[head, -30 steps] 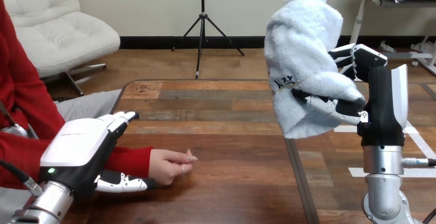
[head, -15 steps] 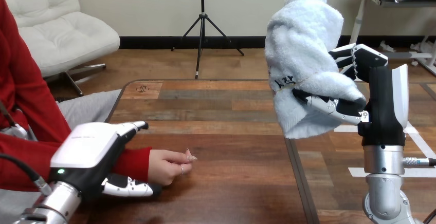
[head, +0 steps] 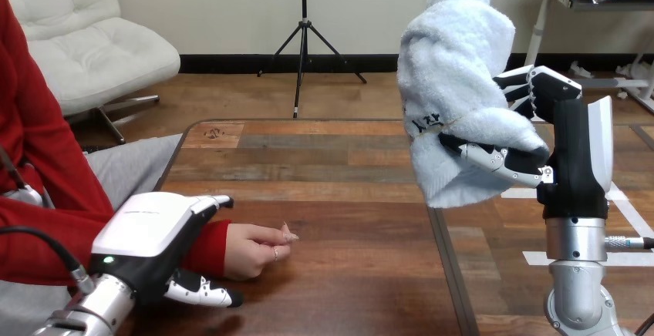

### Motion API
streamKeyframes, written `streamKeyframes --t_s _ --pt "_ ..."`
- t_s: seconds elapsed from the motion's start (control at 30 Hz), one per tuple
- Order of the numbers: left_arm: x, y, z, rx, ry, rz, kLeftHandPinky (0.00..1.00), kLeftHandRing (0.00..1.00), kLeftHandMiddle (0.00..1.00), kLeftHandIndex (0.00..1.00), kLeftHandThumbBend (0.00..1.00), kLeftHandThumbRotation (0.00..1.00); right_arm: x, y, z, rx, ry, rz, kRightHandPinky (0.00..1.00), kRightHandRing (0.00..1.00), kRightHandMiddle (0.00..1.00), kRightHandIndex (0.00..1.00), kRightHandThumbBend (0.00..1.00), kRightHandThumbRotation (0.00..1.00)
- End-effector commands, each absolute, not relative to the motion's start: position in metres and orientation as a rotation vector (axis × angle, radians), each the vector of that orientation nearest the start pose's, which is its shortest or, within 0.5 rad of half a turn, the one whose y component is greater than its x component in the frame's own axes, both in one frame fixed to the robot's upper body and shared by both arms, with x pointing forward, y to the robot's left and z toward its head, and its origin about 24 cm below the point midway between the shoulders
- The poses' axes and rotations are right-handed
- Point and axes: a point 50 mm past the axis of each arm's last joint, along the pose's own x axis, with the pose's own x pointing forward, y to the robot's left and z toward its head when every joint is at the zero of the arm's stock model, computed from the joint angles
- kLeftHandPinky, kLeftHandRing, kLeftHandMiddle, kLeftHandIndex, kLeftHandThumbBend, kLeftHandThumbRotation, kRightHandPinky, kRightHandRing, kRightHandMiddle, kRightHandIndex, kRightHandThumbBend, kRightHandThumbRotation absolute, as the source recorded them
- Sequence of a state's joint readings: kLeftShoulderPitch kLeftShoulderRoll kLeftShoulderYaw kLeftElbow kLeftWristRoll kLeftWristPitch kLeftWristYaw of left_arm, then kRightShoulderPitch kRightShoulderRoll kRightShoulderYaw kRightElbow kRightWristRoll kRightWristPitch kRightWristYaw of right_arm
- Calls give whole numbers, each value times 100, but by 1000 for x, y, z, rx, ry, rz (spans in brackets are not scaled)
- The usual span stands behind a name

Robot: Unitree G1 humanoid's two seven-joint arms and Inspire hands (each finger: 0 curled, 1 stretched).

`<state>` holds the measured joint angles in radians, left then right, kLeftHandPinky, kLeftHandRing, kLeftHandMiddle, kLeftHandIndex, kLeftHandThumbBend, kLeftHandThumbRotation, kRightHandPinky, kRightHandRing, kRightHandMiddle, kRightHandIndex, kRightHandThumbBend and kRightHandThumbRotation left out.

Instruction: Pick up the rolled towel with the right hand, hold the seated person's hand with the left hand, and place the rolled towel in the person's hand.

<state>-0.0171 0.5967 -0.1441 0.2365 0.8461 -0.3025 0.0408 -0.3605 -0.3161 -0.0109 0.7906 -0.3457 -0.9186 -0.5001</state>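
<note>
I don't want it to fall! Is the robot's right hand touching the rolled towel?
Touching. In the head view the right hand grips the rolled towel: thumb across its front, fingers curled round its far side.

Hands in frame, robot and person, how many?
3. Left hand low left, over the person's wrist; right hand raised at right, gripping the towel; person's hand on the table.

The rolled towel [head: 455, 82] at the far right is fluffy, rough white terry cloth, the table [head: 332, 166] is smooth plank wood with a faint sheen, and the right hand [head: 571, 159] and near left hand [head: 150, 232] are matt black plastic under glossy white shells, the right forearm [head: 574, 274] smooth silver metal.
</note>
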Motion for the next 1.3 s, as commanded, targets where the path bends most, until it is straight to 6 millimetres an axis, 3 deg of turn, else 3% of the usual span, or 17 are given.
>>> streamKeyframes --t_s 0.0,0.8,1.27 --pt "264 228 45 1464 -135 -326 76 82 84 82 100 38 302 -208 86 -396 -673 -246 19 24 35 45 76 0" --pt "271 222 37 1499 -117 -373 73 79 80 77 100 23 302 -209 87 -414 -678 -249 14 20 32 45 76 0" --pt "276 221 33 1526 -103 -374 74 79 79 76 100 20 301 -209 86 -409 -676 -247 13 18 31 45 76 0"
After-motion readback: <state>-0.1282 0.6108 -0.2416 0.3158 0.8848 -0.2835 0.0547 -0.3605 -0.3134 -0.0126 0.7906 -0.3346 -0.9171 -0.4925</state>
